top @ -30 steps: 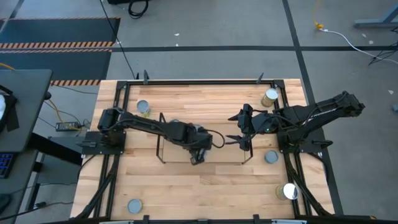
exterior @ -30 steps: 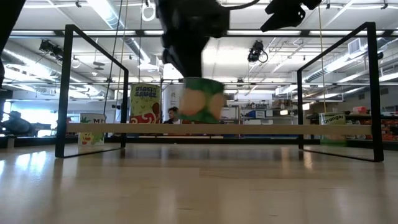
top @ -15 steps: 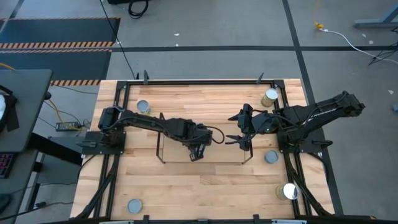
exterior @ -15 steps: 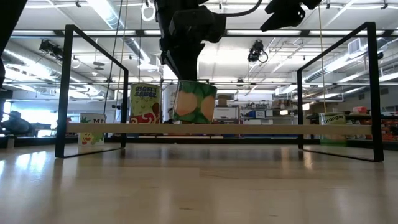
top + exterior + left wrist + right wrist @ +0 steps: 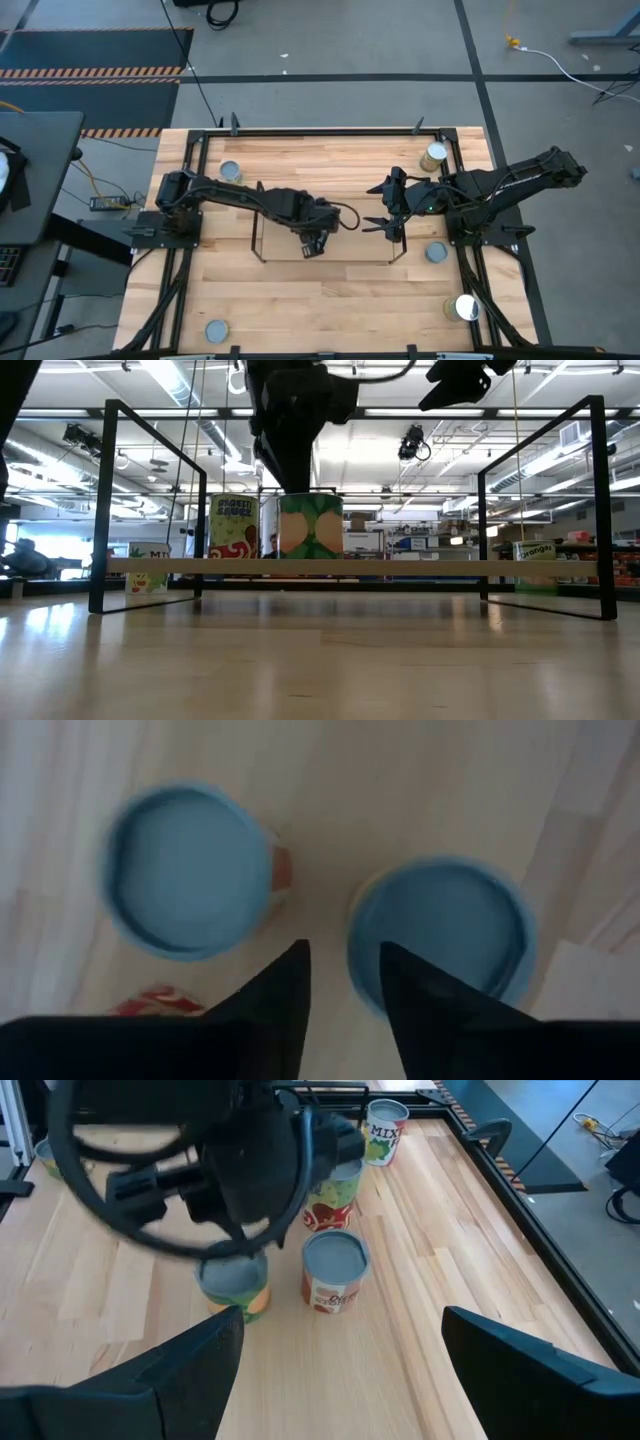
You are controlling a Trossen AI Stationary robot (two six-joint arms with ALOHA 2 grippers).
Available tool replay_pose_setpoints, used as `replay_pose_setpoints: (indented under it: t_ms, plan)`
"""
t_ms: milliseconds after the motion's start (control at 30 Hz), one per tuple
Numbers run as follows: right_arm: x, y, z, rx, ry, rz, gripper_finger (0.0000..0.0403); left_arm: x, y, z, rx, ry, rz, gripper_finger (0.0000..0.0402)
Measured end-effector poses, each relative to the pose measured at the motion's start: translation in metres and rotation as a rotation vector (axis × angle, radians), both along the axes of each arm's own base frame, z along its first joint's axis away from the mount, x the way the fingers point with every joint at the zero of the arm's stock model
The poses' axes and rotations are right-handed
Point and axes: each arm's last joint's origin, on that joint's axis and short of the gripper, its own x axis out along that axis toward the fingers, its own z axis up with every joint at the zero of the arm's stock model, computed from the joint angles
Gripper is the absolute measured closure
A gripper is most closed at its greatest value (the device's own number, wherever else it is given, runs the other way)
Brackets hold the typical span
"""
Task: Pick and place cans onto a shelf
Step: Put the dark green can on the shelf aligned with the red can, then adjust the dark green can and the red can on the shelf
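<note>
My left gripper point(image 5: 312, 243) points down inside the dark-rod shelf point(image 5: 257, 222), part open at a green-labelled can point(image 5: 311, 527) that stands upright beside a red-labelled can point(image 5: 233, 526). In the left wrist view both grey tops show, the red can point(image 5: 188, 870) and the green can point(image 5: 440, 935). A third can point(image 5: 330, 1195) stands behind them. My right gripper point(image 5: 374, 226) is open and empty, held above the shelf's right end. The cans' bases are hidden in the low view by a pale bar point(image 5: 420, 567). My left gripper has let go of the green can, its fingers still about the top rim point(image 5: 352, 982), on the side facing the red can. One finger point(image 5: 425, 995) lies over the top inside the rim, the other point(image 5: 280, 995) outside it. The fingers come from above, pointing down. The can stands upright.
Loose cans stand on the table at the far left point(image 5: 230, 172), far right point(image 5: 433, 155), right point(image 5: 436, 252), near right point(image 5: 465, 307) and near left point(image 5: 216, 330). The shelf's upright end frames point(image 5: 105, 510) rise at both sides. A black frame point(image 5: 320, 131) edges the table.
My left gripper has moved a little toward the table's far and left edges, carrying the green can, and has let go of it. The can hung tilted and clear; now it stands upright close beside the red-labelled can.
</note>
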Motion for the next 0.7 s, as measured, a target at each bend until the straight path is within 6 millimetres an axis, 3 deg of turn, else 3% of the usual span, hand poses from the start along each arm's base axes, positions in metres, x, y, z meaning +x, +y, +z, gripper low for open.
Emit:
replay_pose_setpoints:
  t_ms: [133,333,700]
  plan:
    - [0.000,0.000,0.000,0.000,0.000,0.000,0.0054,0.003,0.004,0.017,0.054,-0.072,-0.018,0.0269]
    - [0.000,0.000,0.000,0.016,-0.002,-0.010,0.0054,0.003,0.003,0.016,0.003,-0.046,-0.153,0.0252]
    - [0.000,0.000,0.000,0.028,0.004,0.006,0.0054,0.008,0.022,0.005,0.002,0.001,-0.198,0.0070]
